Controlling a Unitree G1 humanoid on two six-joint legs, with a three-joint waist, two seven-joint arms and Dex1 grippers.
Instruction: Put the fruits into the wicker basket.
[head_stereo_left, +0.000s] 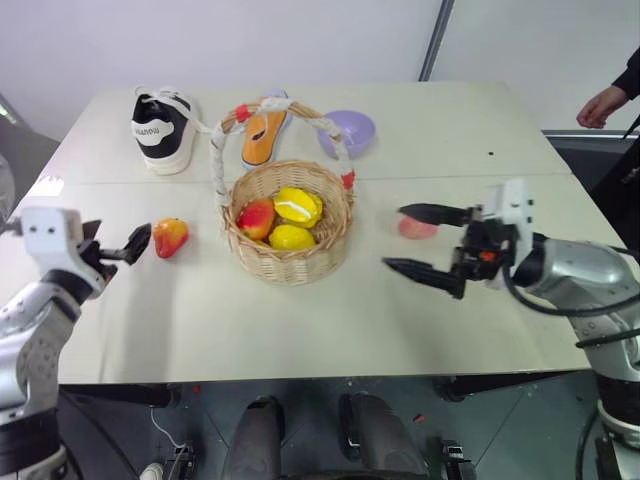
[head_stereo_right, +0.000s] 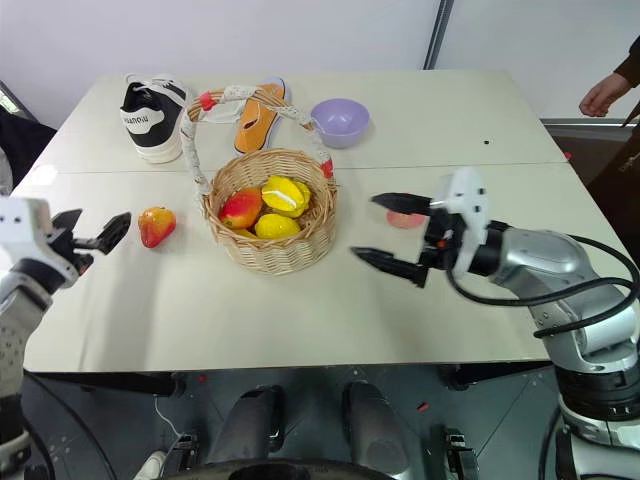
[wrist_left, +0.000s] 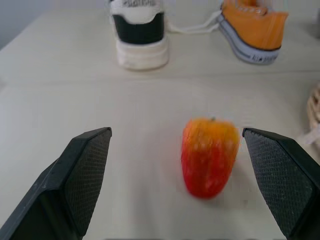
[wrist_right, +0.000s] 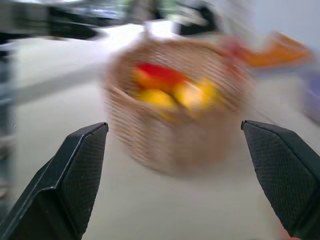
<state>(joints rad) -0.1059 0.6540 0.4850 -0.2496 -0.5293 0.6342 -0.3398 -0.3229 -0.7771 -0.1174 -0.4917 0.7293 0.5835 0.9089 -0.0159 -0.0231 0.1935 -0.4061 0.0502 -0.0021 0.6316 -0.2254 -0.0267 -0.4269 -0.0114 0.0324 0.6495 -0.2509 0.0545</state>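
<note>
From the head views, the wicker basket (head_stereo_left: 289, 225) is sitting mid-worktop (head_stereo_left: 300, 330) already holding lemons (head_stereo_left: 296, 208), while the right end effector (head_stereo_left: 425, 243) is hanging released, probably because the peach (head_stereo_left: 416, 229) behind it is next. In the left wrist view, the left end effector (wrist_left: 185, 175), also released, is lining up around the mango-like fruit (wrist_left: 209, 156) lying beside the basket, likely for a grab.

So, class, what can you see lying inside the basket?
Inside the basket lie two yellow lemons and a red-yellow fruit. Anything beneath them is covered, so the bottom cannot be seen.

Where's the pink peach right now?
The pink peach lies on the table to the right of the wicker basket, partly hidden behind the open right gripper.
</note>
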